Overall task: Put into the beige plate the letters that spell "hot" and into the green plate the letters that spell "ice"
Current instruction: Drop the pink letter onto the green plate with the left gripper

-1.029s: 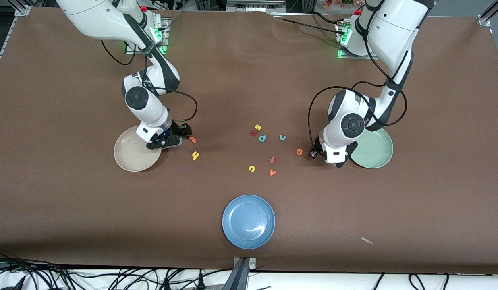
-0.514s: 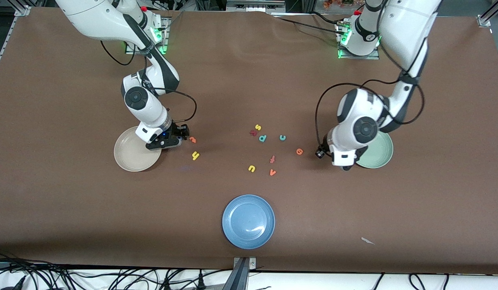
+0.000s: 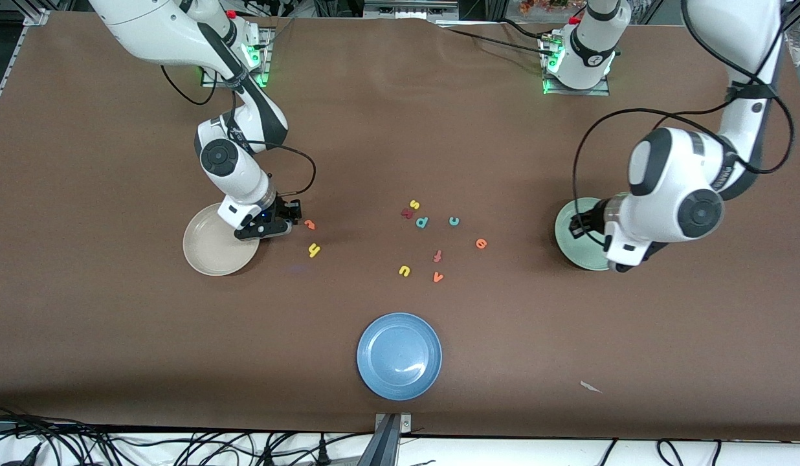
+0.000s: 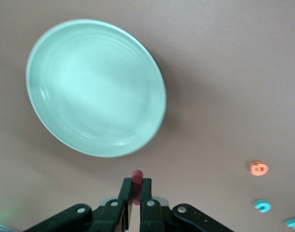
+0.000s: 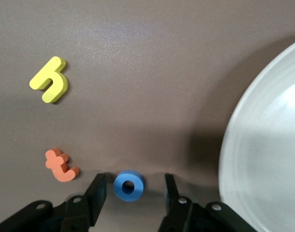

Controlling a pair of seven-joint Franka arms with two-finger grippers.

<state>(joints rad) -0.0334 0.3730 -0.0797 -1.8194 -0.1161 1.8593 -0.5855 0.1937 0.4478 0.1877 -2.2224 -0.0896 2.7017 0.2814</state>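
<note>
Left hand up in the air at the edge of the green plate, closed tight on the dark red i. Letter standing upright between the two fingers, its top end sticking out above them. In the front view this hand mostly hidden under its own wrist.

Right hand low at the bench, just beside the rim of the beige plate, toward the middle of the bench from it. Jaws apart, one finger on each side of the blue o, with a small gap showing on both sides; not gripping yet. Blue o lying flat on the bench between them.

Orange t on the bench just beside that hand, apart from the fingers. Yellow h a little nearer to the front camera than the t, also flat on the bench.

Orange e and teal c lying on the bench between the middle group of letters and the green plate, the c farther from the front camera than the e.

Other letters loose around the middle: teal p beside the c, yellow s and a small dark red letter touching or nearly touching each other, dark red f, yellow u, orange v. Blue plate well apart from them, nearest to the front camera.
</note>
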